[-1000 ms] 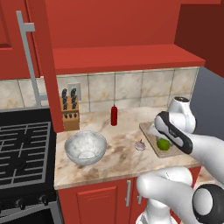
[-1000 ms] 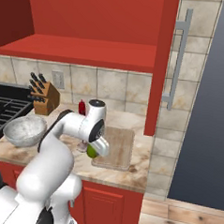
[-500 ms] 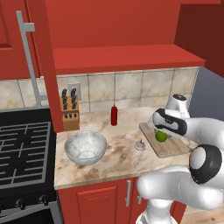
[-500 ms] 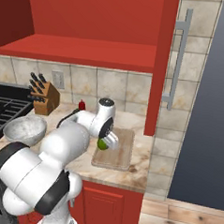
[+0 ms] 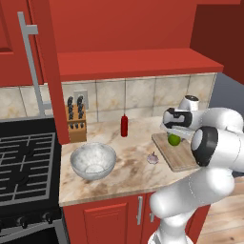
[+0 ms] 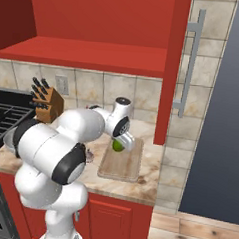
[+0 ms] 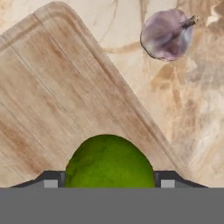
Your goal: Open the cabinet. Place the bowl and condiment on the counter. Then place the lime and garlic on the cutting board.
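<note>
Your gripper [image 7: 108, 183] is clenched on the lime [image 7: 109, 162], one finger on each side, at the bottom centre of the hand view, just over the cutting board [image 7: 57, 96]. In the left base view the lime [image 5: 174, 139] sits centre right, above the board's [image 5: 178, 155] far end; whether it touches the wood, you cannot tell. The board's long axis runs from the backsplash toward the counter's [image 5: 128, 167] front edge. The garlic [image 7: 166, 34] stands upright off the board, upper right in the hand view, tip pointing up. The bowl [image 5: 93, 160] stands empty on the counter, lower left of centre; the condiment [image 5: 124, 126] stands upright behind it. The cabinet [image 5: 43, 71] door hangs open at left.
</note>
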